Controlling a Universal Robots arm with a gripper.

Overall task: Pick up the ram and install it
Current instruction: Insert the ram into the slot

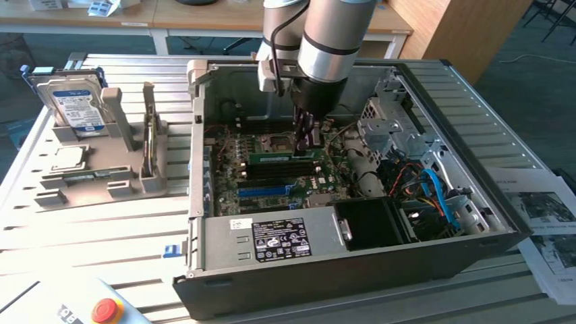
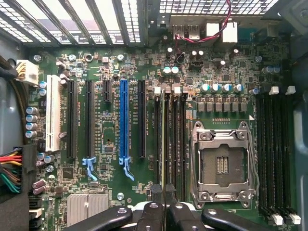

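The arm reaches down from above into the open case, which lies on its side on the slatted table. The gripper is low over the motherboard, and its jaws stand narrow, closed on the ram. In the exterior view the ram is a green stick that lies along a memory slot just beside the socket, on the socket's near side. In the wrist view the gripper holds the ram from above, so the stick is seen on its edge as a thin pale line, and the two dark fingers press it from both sides. The ram runs inside the group of black slots between the socket and the long blue slot. I cannot tell if it is pushed fully down into its slot. More black slots with white clips lie on the other side of the socket. At the near wall of the case sits the grey power supply. On the exterior view's left, well apart from the case, a hard drive stands upright in a grey holder, and a square silver chip lies near it.
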